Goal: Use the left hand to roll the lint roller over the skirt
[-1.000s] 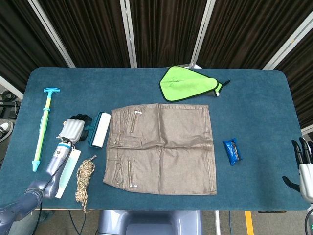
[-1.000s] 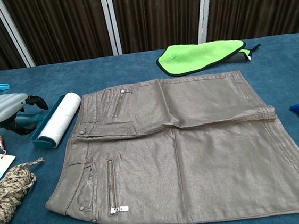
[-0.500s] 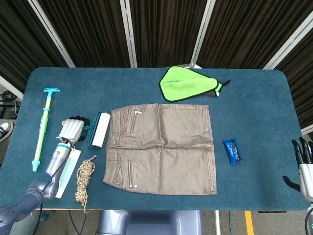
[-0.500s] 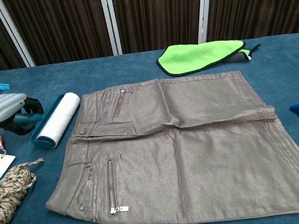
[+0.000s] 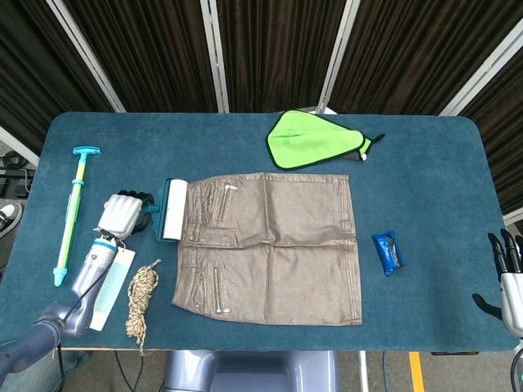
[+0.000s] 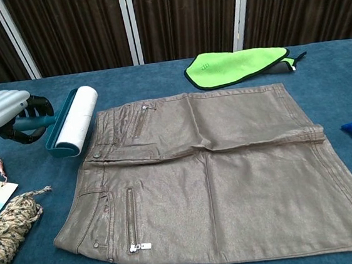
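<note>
A shiny grey-brown skirt (image 5: 274,245) (image 6: 217,165) lies flat in the middle of the blue table. The lint roller (image 5: 173,210) (image 6: 75,120), a white roll in a teal frame, is lifted at the skirt's left waistband edge. My left hand (image 5: 122,215) (image 6: 1,112) grips its teal handle, just left of the roll. My right hand (image 5: 507,273) hangs off the table's right edge with fingers apart, holding nothing; the chest view does not show it.
A green cloth (image 5: 315,140) lies behind the skirt. A blue packet (image 5: 387,251) sits right of it. Left of my left hand lies a long teal-and-green pump (image 5: 69,216); a coil of rope (image 5: 140,298) and a paper tag (image 5: 110,282) lie near the front left.
My left hand has closed on the roller's handle and lifted it, shifting the roll to the right towards the skirt's left edge. The right hand has stayed still.
</note>
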